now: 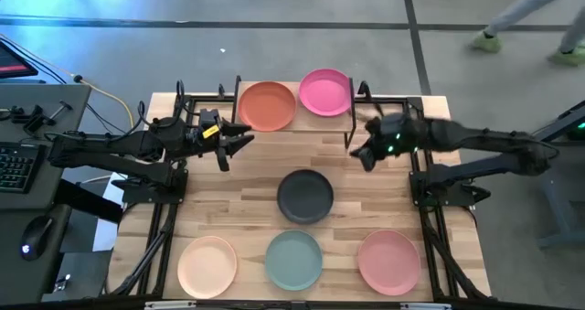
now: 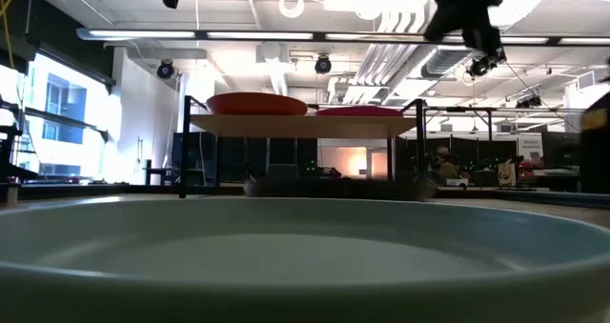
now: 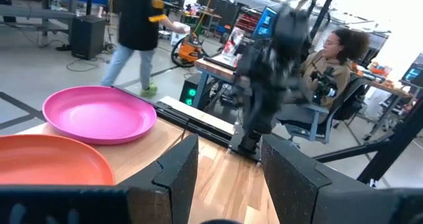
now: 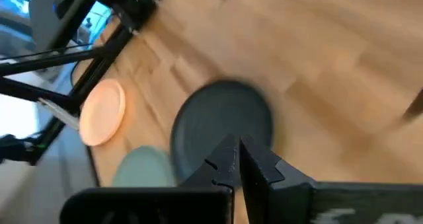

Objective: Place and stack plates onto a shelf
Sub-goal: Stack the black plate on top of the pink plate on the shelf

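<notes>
Looking straight down from the high view, two plates already sit side by side on the shelf [image 1: 297,127] at the far edge of the worktop [image 1: 247,209]: the orange plate [image 1: 267,105] and the magenta plate [image 1: 325,91]. The dark grey plate [image 1: 305,196] lies flat in the middle of the worktop, and along the near edge sit the peach plate [image 1: 207,263], the teal plate [image 1: 293,259] and the salmon plate [image 1: 388,260], well apart from one another. The left pincer [image 1: 239,142] hangs beside the shelf's left end with its fingers spread and nothing between them; the right pincer [image 1: 362,155] hangs off the shelf's right end, between the shelf and the grey plate. In the low view the teal plate's rim fills the foreground, and the shelf stands beyond it with the orange and magenta plates resting on its top. The left wrist view shows that pincer's fingers apart and empty, well above the shelf top. The right wrist view looks down on the grey plate, with that pincer's fingertips pressed together and holding nothing. Four plates remain to be shelved, and the grey one looks the likely next pick. These plates appear rigid, light and matte, so probably not very slippery; since each lies flat, the sensible hold is on the raised rim, one finger inside and one outside, and the plate should be kept level when set onto another.
</notes>
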Action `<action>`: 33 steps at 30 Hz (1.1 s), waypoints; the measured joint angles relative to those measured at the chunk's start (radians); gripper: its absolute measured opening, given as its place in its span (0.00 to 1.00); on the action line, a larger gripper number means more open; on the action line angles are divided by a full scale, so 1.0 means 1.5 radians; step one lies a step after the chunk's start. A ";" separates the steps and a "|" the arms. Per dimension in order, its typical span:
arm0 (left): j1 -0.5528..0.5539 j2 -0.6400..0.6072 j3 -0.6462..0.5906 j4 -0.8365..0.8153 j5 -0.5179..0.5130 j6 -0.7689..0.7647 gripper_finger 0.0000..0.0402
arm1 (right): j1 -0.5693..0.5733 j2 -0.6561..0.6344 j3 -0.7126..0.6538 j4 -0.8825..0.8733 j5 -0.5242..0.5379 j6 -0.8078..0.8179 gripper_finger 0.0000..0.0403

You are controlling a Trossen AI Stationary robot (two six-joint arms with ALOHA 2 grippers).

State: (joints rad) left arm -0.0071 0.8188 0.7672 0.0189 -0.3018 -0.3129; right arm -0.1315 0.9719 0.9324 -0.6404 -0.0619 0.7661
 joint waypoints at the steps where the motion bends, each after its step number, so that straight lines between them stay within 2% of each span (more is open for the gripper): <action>1: 0.000 0.000 0.000 0.000 0.000 0.000 0.38 | 0.014 -0.001 -0.028 0.026 -0.010 0.033 0.01; 4: 0.000 0.000 0.000 0.000 -0.001 0.000 0.38 | 0.047 0.000 -0.092 0.091 -0.049 0.107 0.04; 8: 0.000 0.000 0.000 0.000 -0.001 0.000 0.38 | 0.083 0.006 -0.132 0.125 -0.052 0.173 0.15; 12: 0.000 0.000 0.000 0.000 -0.001 0.000 0.38 | 0.100 0.022 -0.096 0.132 -0.049 0.172 0.27; 16: 0.000 0.000 0.000 0.000 -0.001 0.000 0.38 | 0.117 0.069 -0.007 0.130 -0.049 0.104 0.34; 18: 0.000 0.000 0.000 0.000 -0.001 0.000 0.38 | 0.126 0.108 0.047 0.102 -0.040 0.059 0.36; 21: 0.000 0.000 0.000 0.000 -0.001 0.000 0.38 | 0.132 0.178 0.114 0.012 0.014 0.008 0.36; 24: 0.000 0.000 0.000 0.000 -0.001 -0.004 0.38 | 0.128 0.241 0.149 -0.059 0.056 0.009 0.36; 29: 0.000 0.000 0.000 -0.003 0.004 -0.017 0.38 | 0.117 0.328 0.131 -0.103 0.025 0.041 0.36; 33: 0.000 0.000 0.000 -0.004 0.006 -0.017 0.38 | 0.117 0.366 0.070 -0.068 -0.008 0.046 0.36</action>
State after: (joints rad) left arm -0.0071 0.8191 0.7673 0.0132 -0.2924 -0.3389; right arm 0.0441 1.5206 1.0378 -0.7428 -0.0734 0.8345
